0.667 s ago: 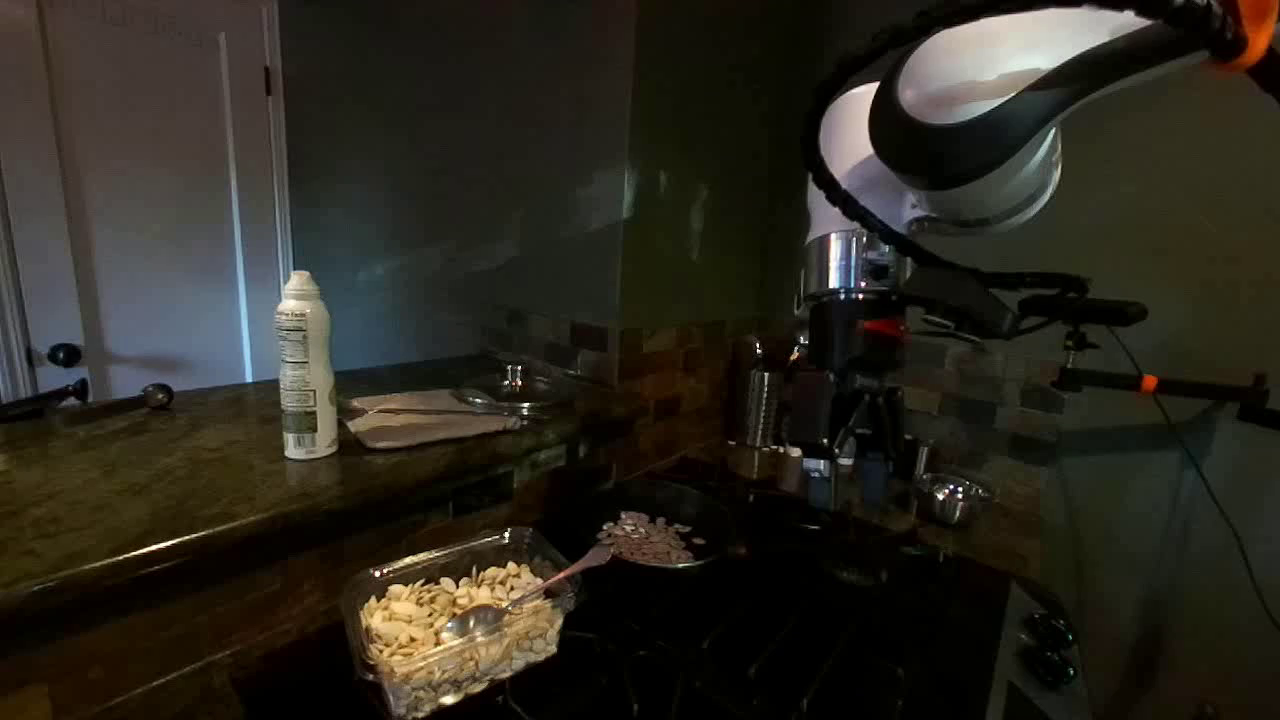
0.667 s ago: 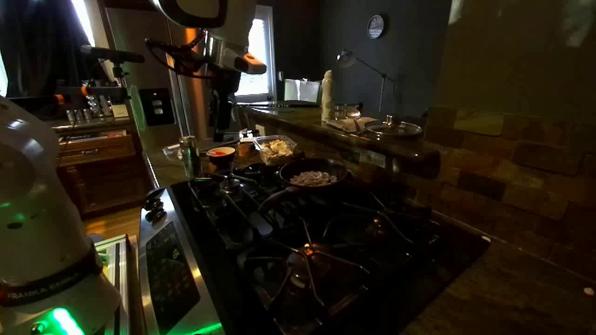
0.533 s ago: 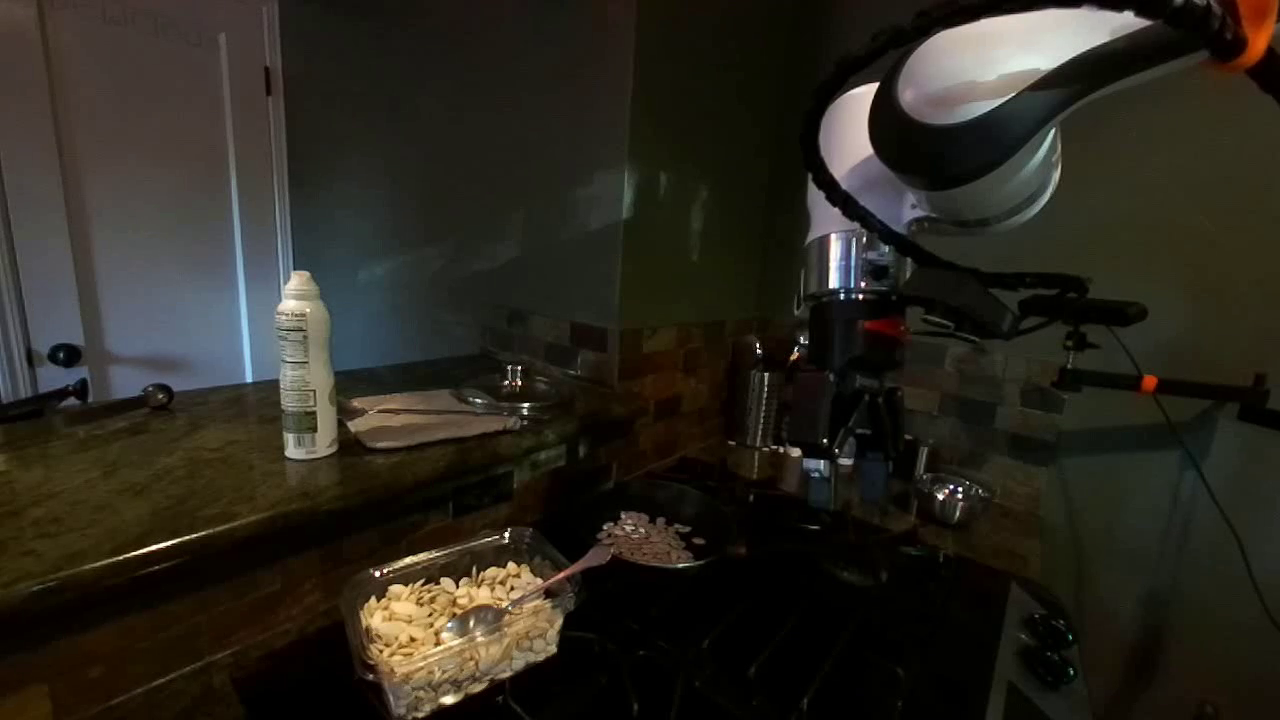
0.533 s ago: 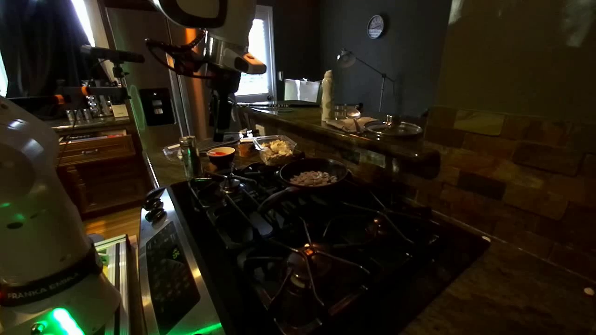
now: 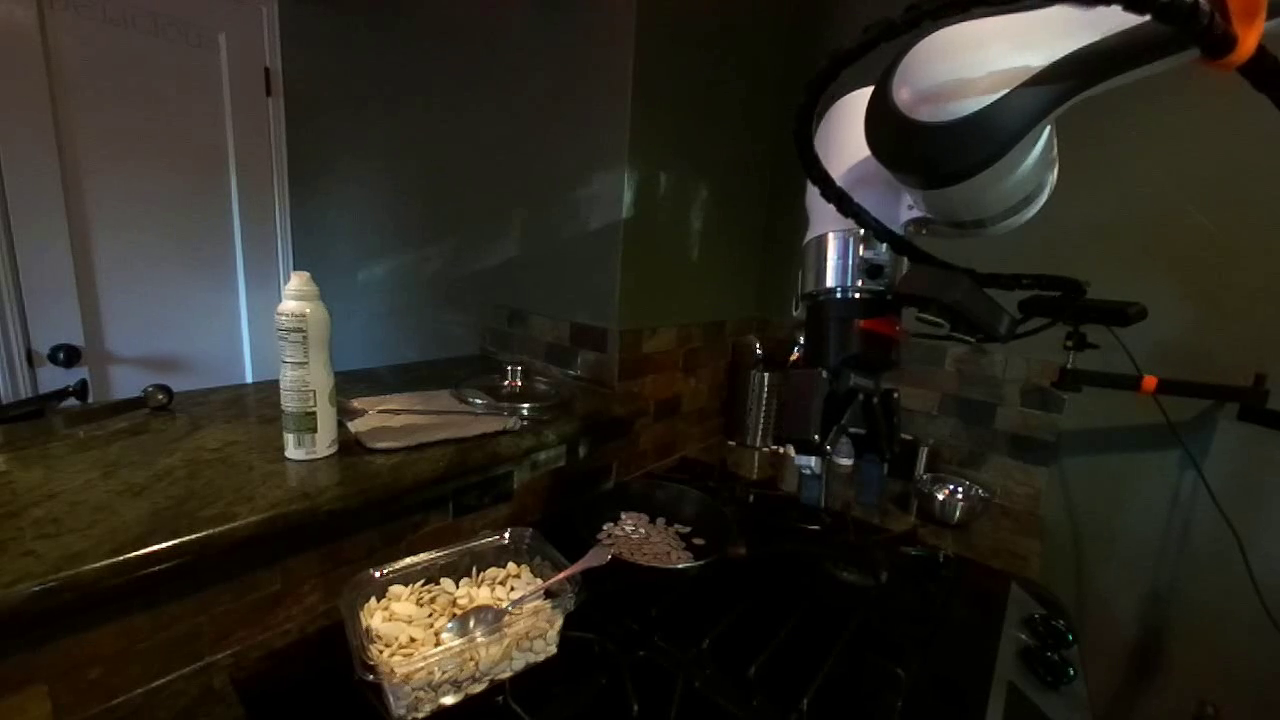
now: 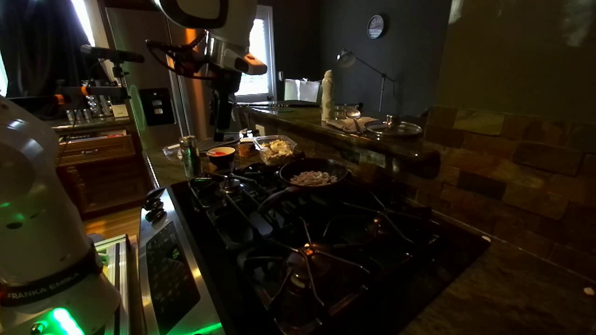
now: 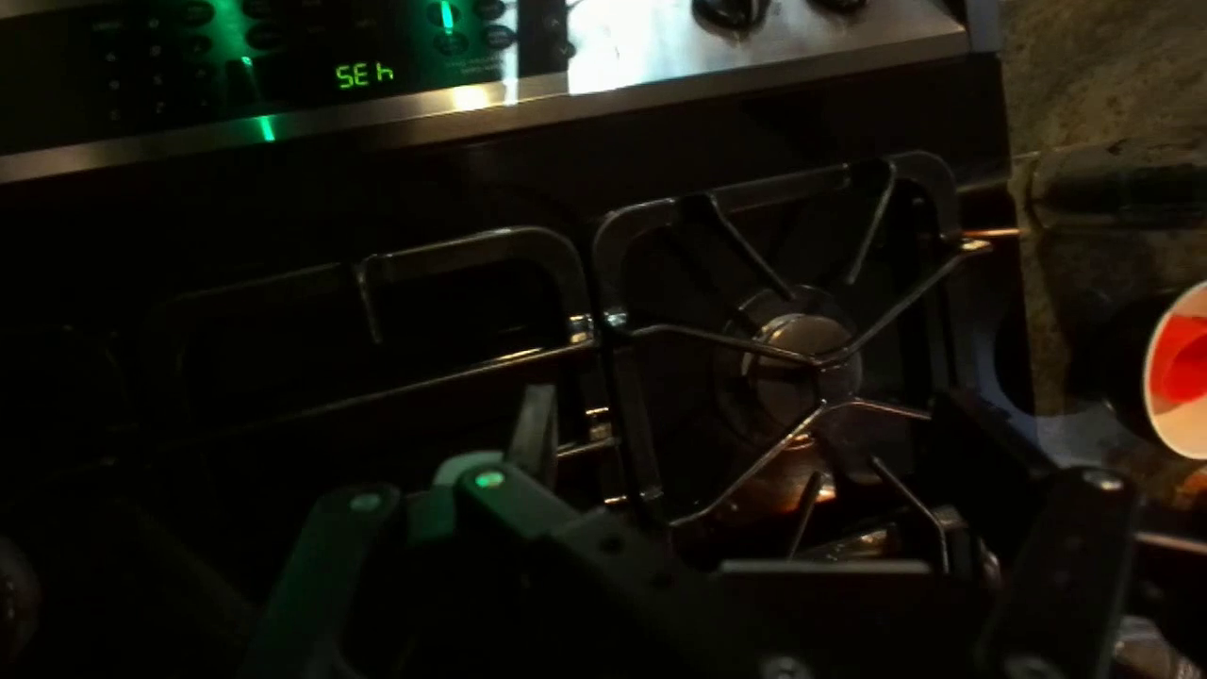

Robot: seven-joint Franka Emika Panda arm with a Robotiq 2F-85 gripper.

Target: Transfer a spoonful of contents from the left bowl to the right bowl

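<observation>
A clear plastic container (image 5: 372,580) of pale seeds (image 5: 430,610) stands at the stove's edge in an exterior view. A metal spoon (image 5: 475,622) rests in it, its handle (image 5: 560,580) leaning over the rim towards a dark pan. The pan (image 6: 328,164) holds a layer of flat seeds (image 6: 313,178); it shows in both exterior views. The container also shows there (image 6: 274,160); the spoon is not clear in that view. My gripper (image 7: 759,424) is open and empty above the stove grates in the wrist view. It hangs (image 6: 221,135) apart from container, spoon and pan.
A dark bowl with red contents (image 6: 221,157) and a metal cylinder (image 6: 189,156) stand beside the stove. The pan's handle (image 6: 263,223) sticks out over the grates. A white bottle (image 5: 305,365), a cloth (image 5: 430,428) and a glass lid (image 5: 513,390) sit on the raised counter.
My gripper and arm have shifted very slightly, to the left in an exterior view. The container, spoon and pan have not moved.
</observation>
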